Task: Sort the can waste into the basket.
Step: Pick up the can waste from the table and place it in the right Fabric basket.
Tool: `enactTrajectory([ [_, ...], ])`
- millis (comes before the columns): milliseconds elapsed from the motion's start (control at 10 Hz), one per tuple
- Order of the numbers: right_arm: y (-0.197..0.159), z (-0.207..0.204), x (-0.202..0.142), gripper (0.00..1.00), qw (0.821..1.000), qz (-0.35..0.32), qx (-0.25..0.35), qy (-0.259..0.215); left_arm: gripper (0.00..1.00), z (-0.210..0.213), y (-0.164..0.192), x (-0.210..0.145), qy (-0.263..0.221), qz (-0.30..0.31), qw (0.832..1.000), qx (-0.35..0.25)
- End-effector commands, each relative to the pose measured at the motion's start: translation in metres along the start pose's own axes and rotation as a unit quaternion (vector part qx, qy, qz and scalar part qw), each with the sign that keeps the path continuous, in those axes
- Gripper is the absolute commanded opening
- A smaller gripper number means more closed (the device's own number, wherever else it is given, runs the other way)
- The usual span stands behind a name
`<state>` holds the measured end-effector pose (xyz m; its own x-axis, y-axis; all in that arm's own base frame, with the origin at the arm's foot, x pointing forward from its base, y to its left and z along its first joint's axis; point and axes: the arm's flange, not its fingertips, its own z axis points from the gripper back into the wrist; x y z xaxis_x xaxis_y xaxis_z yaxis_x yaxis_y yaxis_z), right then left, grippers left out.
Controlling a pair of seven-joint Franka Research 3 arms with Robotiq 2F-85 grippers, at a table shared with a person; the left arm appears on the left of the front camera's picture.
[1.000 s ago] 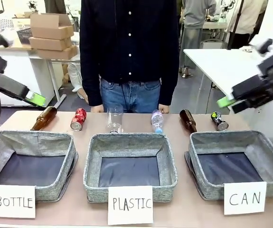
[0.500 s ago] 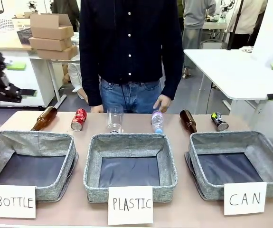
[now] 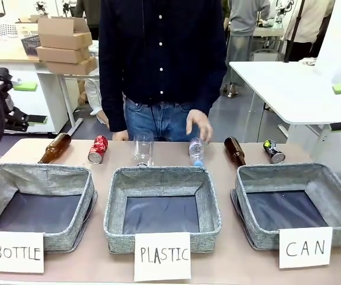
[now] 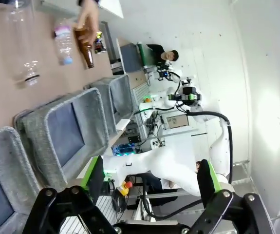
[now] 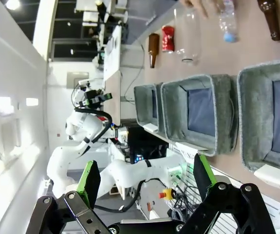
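Observation:
The red dented can (image 3: 98, 148) lies at the far side of the table, left of centre, also in the right wrist view (image 5: 168, 39). The dark can (image 3: 273, 151) lies at the far right, just behind the grey basket (image 3: 258, 221) marked with the "CAN" card (image 3: 305, 247); the left wrist view shows this can (image 4: 99, 43) and the basket (image 4: 118, 95) far off. My left gripper (image 4: 149, 178) is open and empty, held high off to the table's left. My right gripper (image 5: 146, 176) is open and empty, well away from the table.
Baskets marked "BOTTLE" (image 3: 69, 228) and "PLASTIC" (image 3: 114, 214) stand left and centre. Brown bottles (image 3: 54, 147) (image 3: 235, 151) and a clear bottle (image 3: 143, 149) lie along the far edge. The person's hand (image 3: 200, 126) is over a small plastic bottle (image 3: 196, 151).
Both arms have drawn back toward the picture's side edges. The person's hand has lifted from the table edge and come over the small plastic bottle.

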<state>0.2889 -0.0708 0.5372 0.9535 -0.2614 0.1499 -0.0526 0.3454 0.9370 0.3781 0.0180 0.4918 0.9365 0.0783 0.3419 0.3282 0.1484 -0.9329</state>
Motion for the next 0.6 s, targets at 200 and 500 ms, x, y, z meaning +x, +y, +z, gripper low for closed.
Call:
enactTrajectory([
  [200,0.0,0.0028,0.006,1.0,1.0,0.015,0.013,-0.005,1.0,0.0003,-0.0004,0.0007,-0.004,-0.013,1.0,-0.016],
  [500,0.0,0.0028,0.006,1.0,1.0,0.015,0.013,-0.005,1.0,0.0003,-0.0004,0.0007,-0.004,-0.013,1.0,-0.016],
])
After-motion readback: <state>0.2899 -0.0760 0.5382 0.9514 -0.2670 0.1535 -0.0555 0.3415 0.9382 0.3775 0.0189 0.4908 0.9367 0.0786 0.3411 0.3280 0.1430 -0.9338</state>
